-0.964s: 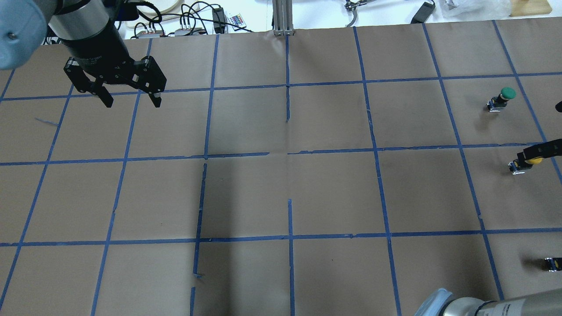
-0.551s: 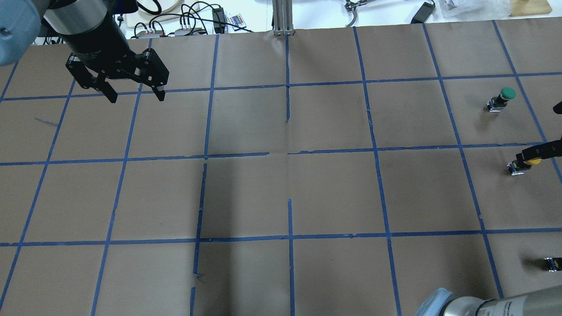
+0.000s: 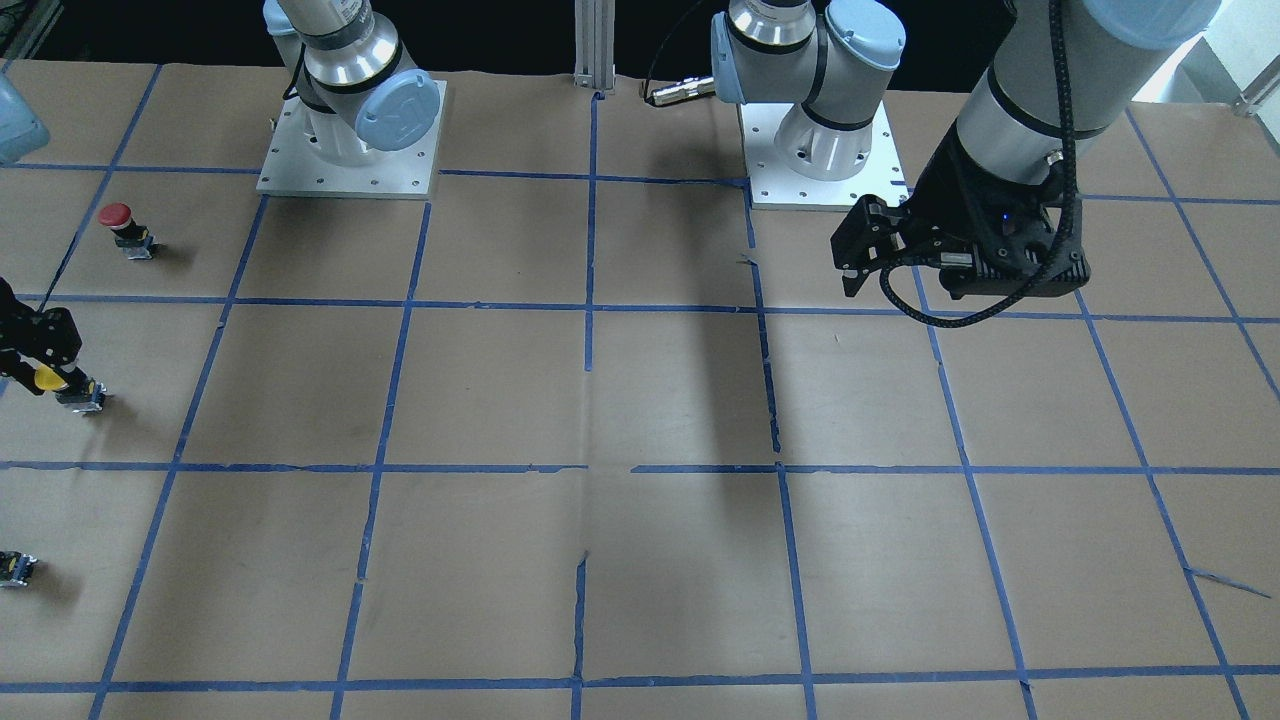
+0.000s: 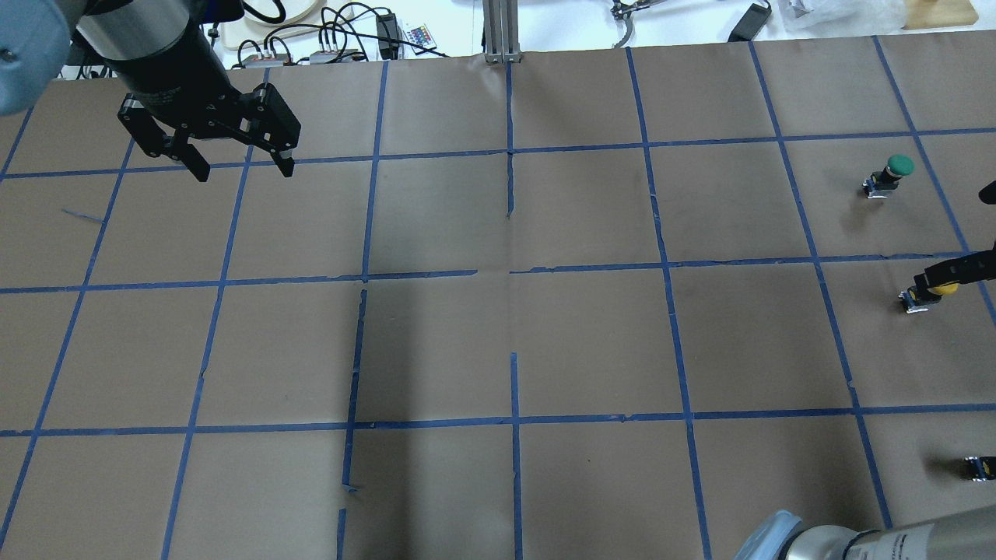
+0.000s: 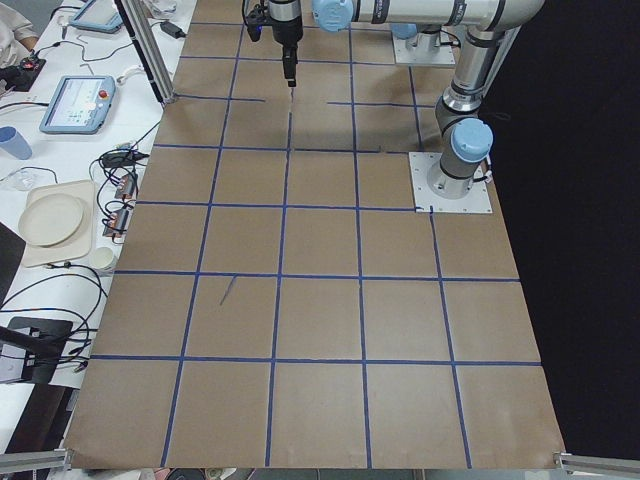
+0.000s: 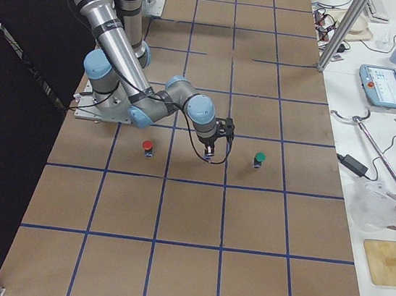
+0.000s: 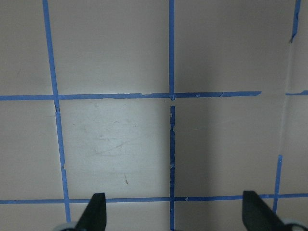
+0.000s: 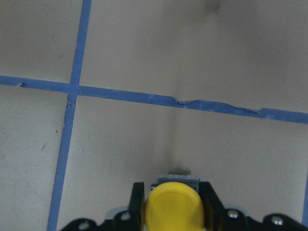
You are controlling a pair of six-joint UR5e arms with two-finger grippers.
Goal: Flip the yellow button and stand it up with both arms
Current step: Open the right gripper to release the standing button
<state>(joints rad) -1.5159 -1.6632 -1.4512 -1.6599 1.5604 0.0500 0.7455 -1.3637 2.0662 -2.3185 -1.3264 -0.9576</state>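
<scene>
The yellow button (image 4: 944, 288) stands on its grey-black block on the brown paper near the table's right edge. It also shows in the front view (image 3: 48, 378) and the right wrist view (image 8: 173, 211). My right gripper (image 4: 943, 277) is shut on the button's yellow cap, with one finger (image 8: 138, 202) on each side of it. My left gripper (image 4: 243, 171) is open and empty, high over the far left of the table. It is far from the button, and its fingertips (image 7: 96, 211) hang over bare paper.
A green-capped button (image 4: 895, 171) stands one square beyond the yellow one. A red-capped button (image 3: 120, 225) stands one square nearer the robot. Blue tape lines grid the brown paper (image 4: 513, 342).
My left gripper has hardly moved and stays open. My right gripper has hardly moved, still on the yellow button.
</scene>
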